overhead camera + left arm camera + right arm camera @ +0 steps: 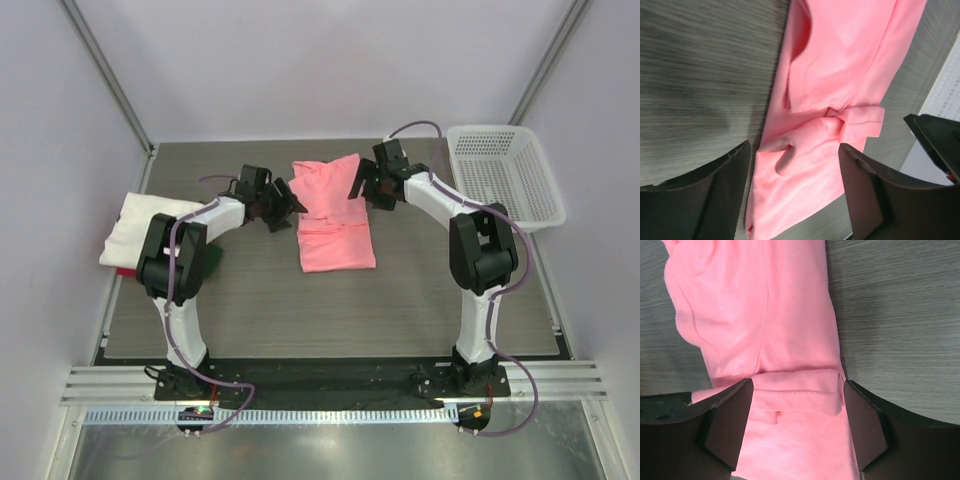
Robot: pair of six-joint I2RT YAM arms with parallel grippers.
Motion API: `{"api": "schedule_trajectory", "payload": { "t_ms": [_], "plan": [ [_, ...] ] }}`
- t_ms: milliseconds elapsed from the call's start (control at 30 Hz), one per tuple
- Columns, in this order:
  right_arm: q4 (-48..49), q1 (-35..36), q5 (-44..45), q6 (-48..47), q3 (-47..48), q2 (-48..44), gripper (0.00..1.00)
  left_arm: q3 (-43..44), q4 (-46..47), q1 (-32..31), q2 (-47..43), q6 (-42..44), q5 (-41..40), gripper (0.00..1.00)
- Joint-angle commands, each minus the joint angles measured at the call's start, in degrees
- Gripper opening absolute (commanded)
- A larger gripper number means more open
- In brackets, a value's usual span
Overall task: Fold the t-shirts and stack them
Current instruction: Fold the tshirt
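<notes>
The salmon-pink t-shirt (337,240) lies partly folded in the middle of the table, its far end doubled back over itself. My left gripper (287,212) hovers at the shirt's left edge and is open; in the left wrist view its gripper (795,187) straddles the pink cloth (840,75) with nothing pinched. My right gripper (361,186) is at the shirt's right edge, also open; in the right wrist view its gripper (795,422) stands wide over a folded hem (790,385). A folded white t-shirt (140,228) sits at the far left, with a red t-shirt (124,271) peeking out beneath it.
A white plastic mesh basket (503,175) stands at the back right corner. A dark green patch (213,262) shows beside the left arm's elbow. The grey table (300,310) ends at metal rails along the near edge.
</notes>
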Motion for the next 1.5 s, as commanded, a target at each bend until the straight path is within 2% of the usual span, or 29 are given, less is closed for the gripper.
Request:
{"api": "schedule_trajectory", "payload": {
  "t_ms": [0, 33, 167, 300, 400, 567, 767, 900, 1067, 1167, 1200, 1267, 1333, 1400, 1467],
  "plan": [
    [4.7, -0.2, 0.5, -0.2, -5.4, -7.1, 0.79, -2.3, 2.0, 0.1, -4.1, 1.7, -1.2, 0.74],
    [4.9, -0.2, 0.8, -0.2, -7.5, -9.0, 0.79, -4.0, 1.9, 0.1, -5.3, 2.0, -1.7, 0.75],
    [7.3, -0.2, -1.4, -0.4, -18.5, -16.1, 0.65, -12.8, 1.7, -0.7, -12.1, 1.8, -2.3, 0.75],
    [9.6, -0.1, -5.6, 0.3, -29.9, -21.2, 0.58, -19.9, 3.2, -3.6, -16.9, 0.1, -1.2, 0.72],
    [12.0, -0.3, -9.3, 1.5, -35.0, -23.2, 0.52, -22.9, 4.1, -6.2, -19.0, -1.1, -1.2, 0.70],
    [14.9, -0.1, -12.4, 3.6, -38.2, -22.6, 0.45, -24.9, 6.9, -7.4, -17.6, -2.9, -0.1, 0.61],
    [17.3, -0.2, -12.3, 5.2, -40.8, -21.5, 0.44, -27.9, 8.6, -7.4, -17.5, -3.8, -1.6, 0.58],
    [18.0, -0.3, -13.8, 5.7, -41.1, -20.1, 0.42, -28.5, 10.9, -7.5, -15.7, -4.5, -0.1, 0.52],
    [18.1, -0.2, -14.0, 5.5, -41.4, -20.1, 0.33, -29.8, 12.6, -7.4, -14.8, -5.3, -0.3, 0.48],
    [18.2, -0.2, -14.5, 5.5, -41.1, -19.8, 0.27, -29.9, 14.8, -7.5, -13.1, -6.2, 0.8, 0.40],
    [18.1, -0.2, -14.6, 5.4, -41.0, -19.6, 0.25, -29.9, 14.9, -7.5, -12.7, -6.4, 0.7, 0.34],
    [18.1, -0.2, -15.0, 5.1, -41.0, -19.7, 0.11, -31.0, 15.2, -7.7, -12.3, -6.8, 0.0, 0.24],
    [17.7, -0.2, -15.0, 4.9, -41.0, -20.0, 0.01, -32.1, 16.8, -7.7, -12.9, -7.2, -0.8, 0.10],
    [17.3, -0.2, -14.9, 4.8, -41.4, -21.1, 0.01, -33.0, 17.5, -7.7, -13.6, -7.3, -0.7, 0.00],
    [16.5, -0.2, -15.2, 4.9, -41.6, -22.6, 0.01, -33.5, 17.4, -7.7, -14.8, -7.3, -0.2, 0.00]
  ]
}}
